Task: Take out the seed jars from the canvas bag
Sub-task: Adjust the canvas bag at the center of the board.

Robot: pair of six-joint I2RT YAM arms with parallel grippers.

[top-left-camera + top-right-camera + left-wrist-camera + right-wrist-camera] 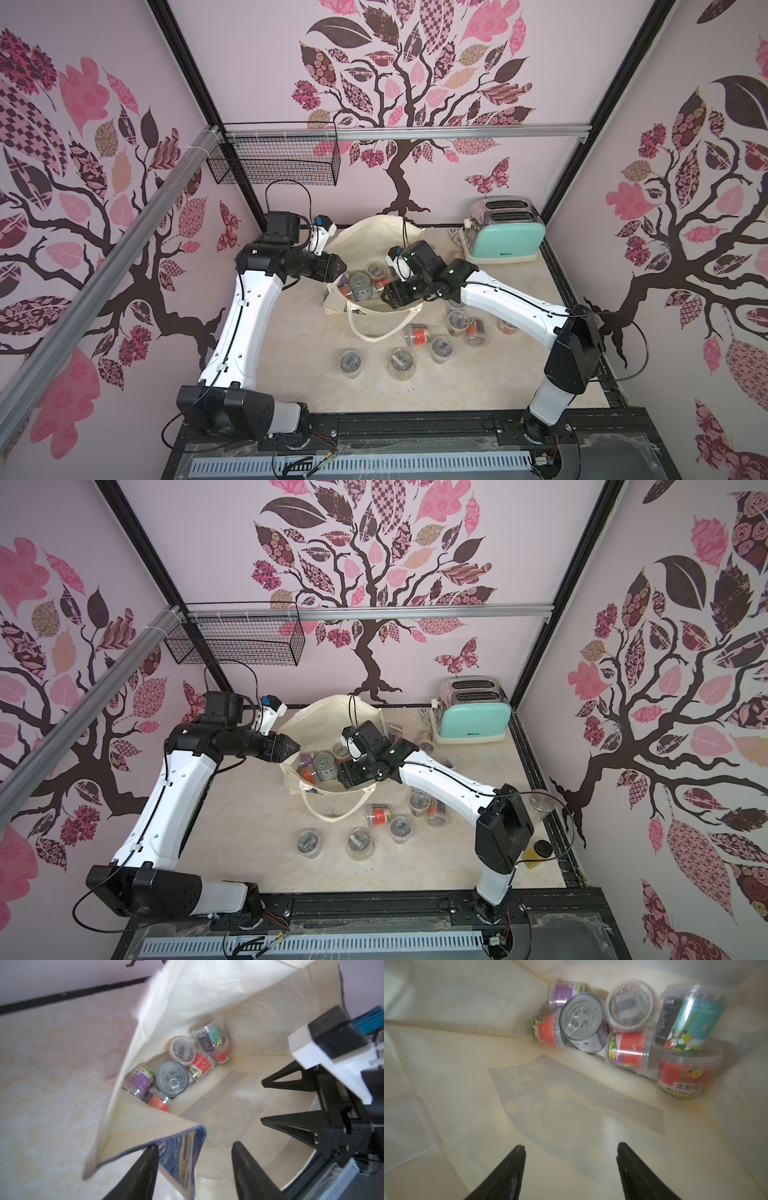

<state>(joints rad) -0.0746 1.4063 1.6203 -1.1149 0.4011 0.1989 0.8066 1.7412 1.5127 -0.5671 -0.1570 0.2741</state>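
Found the canvas bag (pixel 365 237) gaping on the tabletop (pixel 299 340), seed jars (pixel 627 1051) heaped in one corner around a pull-tab tin (pixel 581 1022). Spotted other jars (pixel 420 336) loose outside. Caught the left hand (pixel 195 1145) spread astride the bag's printed rim, the right hand (pixel 571 1145) spread inside, empty.

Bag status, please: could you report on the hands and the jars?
Left hand open, astride bag rim. Right hand open, empty, inside bag. Several jars left inside, others on table. Tin can lies among them.

Matt cream cloth canvas bag (pixel 207 991); glossy clear plastic seed jars (pixel 627 1051); dull grey metal can (pixel 581 1016).
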